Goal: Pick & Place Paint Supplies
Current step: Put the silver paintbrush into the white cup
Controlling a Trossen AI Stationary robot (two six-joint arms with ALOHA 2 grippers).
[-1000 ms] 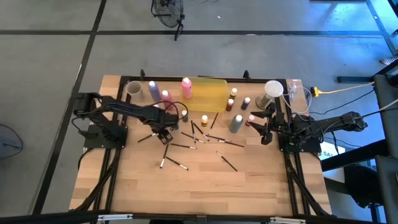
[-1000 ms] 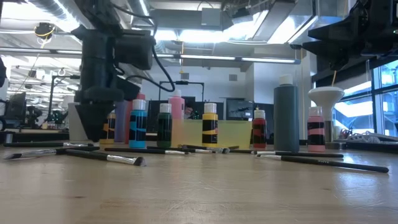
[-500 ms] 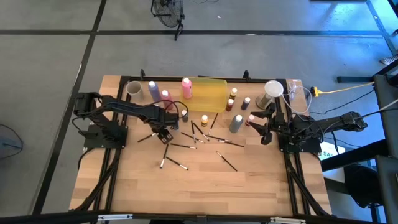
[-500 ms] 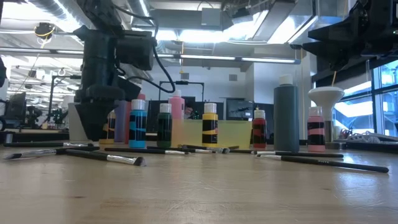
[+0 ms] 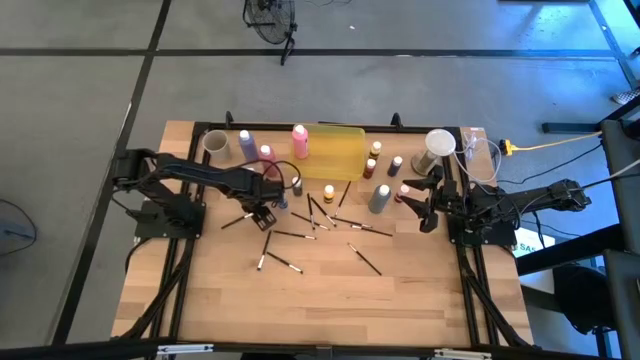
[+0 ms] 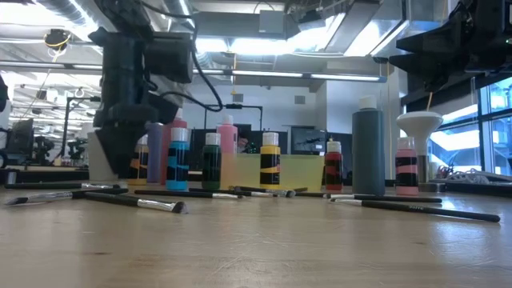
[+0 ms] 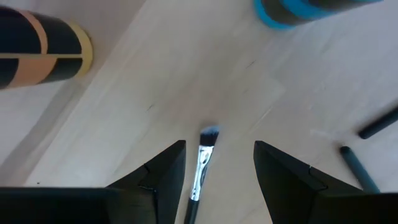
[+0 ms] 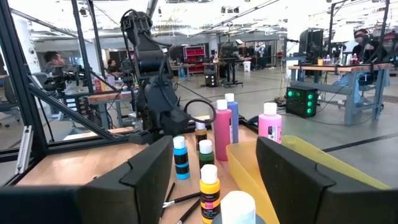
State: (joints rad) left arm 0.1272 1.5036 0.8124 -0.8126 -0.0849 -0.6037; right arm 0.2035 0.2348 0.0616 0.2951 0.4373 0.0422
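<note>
The left gripper [image 7: 217,163] hangs with jaws open over a brush [image 7: 202,163], apparently needing to descend and close on it.

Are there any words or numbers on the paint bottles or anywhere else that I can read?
None can be read.
Small paint bottles: black bands on the labels, any print too small to read.
Grey squeeze bottle: no text shows.
Brushes: no readable print on the handle.
Yellow tray: plain, no writing shows.
Room behind the table: any signs too far and blurred to read.
</note>
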